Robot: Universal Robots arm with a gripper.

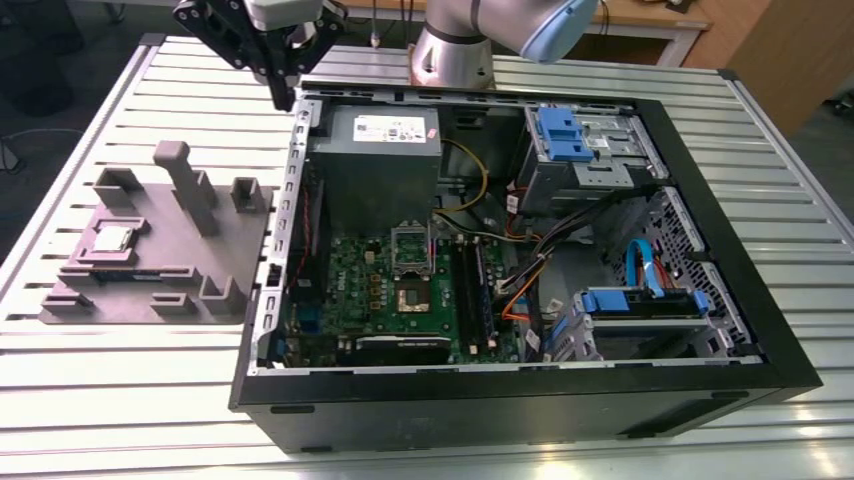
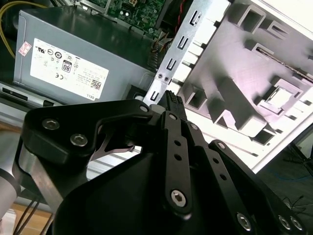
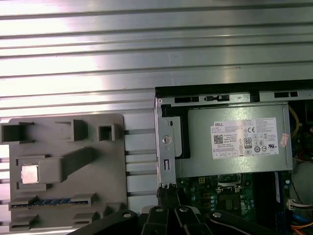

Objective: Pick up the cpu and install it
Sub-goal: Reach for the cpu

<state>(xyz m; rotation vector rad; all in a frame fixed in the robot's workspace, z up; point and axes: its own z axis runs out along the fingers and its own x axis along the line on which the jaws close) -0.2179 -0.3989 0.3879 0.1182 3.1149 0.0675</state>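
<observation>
Shiny square cpu (image 1: 112, 238) lies flat in grey tray (image 1: 167, 250).

robotics workshop: slatted aluminium bench (image 1: 134, 400), opened computer case (image 1: 534, 412), grey fixture tray (image 1: 160, 292)
</observation>
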